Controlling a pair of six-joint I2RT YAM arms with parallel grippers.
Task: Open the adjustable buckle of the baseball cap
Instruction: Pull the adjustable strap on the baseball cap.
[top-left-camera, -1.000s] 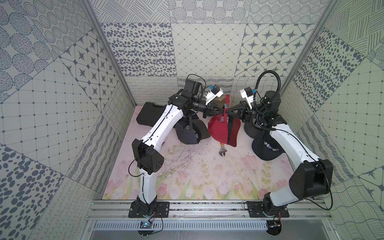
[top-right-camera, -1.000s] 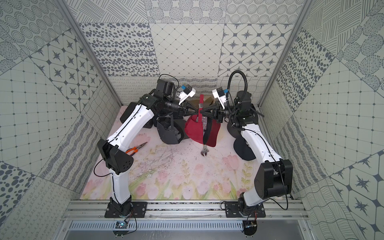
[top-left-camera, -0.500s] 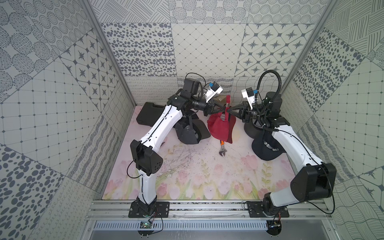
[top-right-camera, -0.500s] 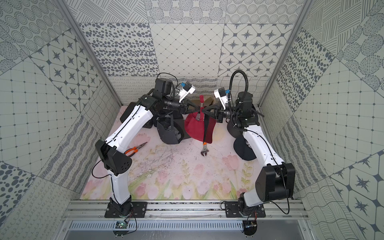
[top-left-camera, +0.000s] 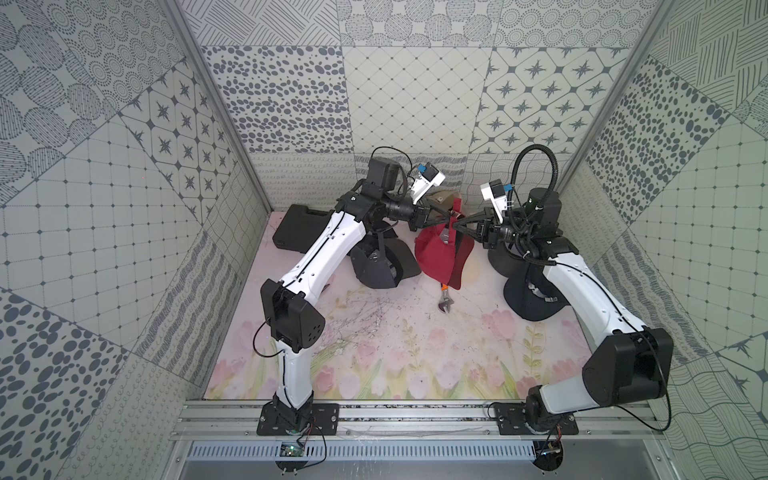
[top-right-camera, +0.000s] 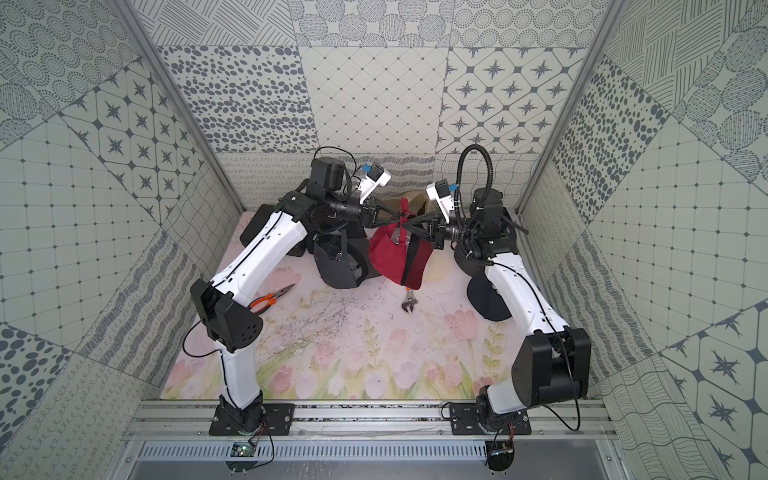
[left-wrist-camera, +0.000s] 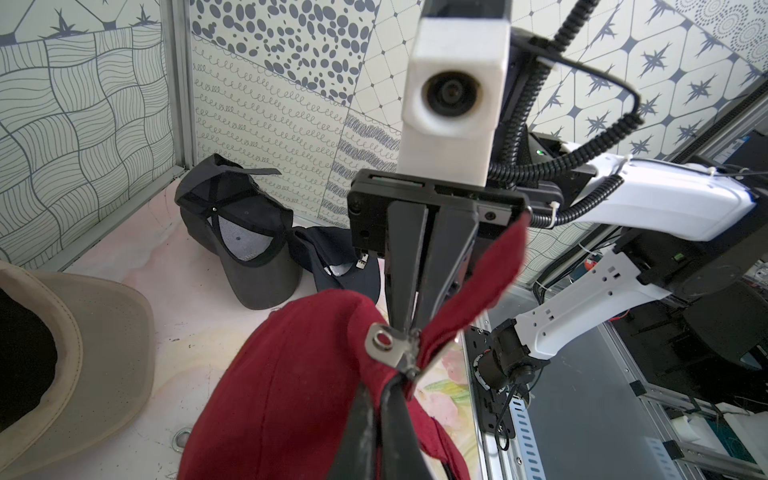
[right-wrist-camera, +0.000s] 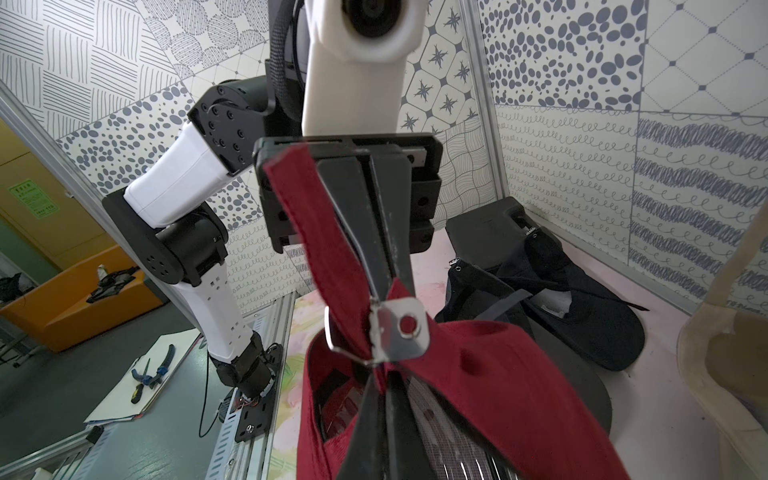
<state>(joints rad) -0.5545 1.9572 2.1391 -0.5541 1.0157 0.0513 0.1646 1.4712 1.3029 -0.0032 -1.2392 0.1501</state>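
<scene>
The red baseball cap (top-left-camera: 435, 258) (top-right-camera: 390, 259) hangs above the mat at the back, held up between both arms. Its silver metal buckle (left-wrist-camera: 384, 341) (right-wrist-camera: 402, 328) sits on the red strap at the top. My left gripper (left-wrist-camera: 395, 376) (top-left-camera: 450, 216) is shut on the strap right beside the buckle. From the opposite side my right gripper (right-wrist-camera: 380, 376) (top-left-camera: 456, 227) is shut on the strap against the buckle's other edge. The two sets of fingertips nearly touch. The strap's loose end (left-wrist-camera: 490, 266) (right-wrist-camera: 316, 232) sticks up past the jaws.
Black caps lie on the mat, two left of the red cap (top-left-camera: 382, 266) and others to its right (top-left-camera: 532, 299). A beige cap (top-left-camera: 442, 199) and a black case (top-left-camera: 295, 226) sit at the back. A wrench (top-left-camera: 444, 301) lies under the red cap, and orange pliers (top-right-camera: 270, 297) lie at the left.
Both grippers have stayed close together, tips almost meeting at the buckle. The red cap has swung and bunched beneath them. Both stay shut.
</scene>
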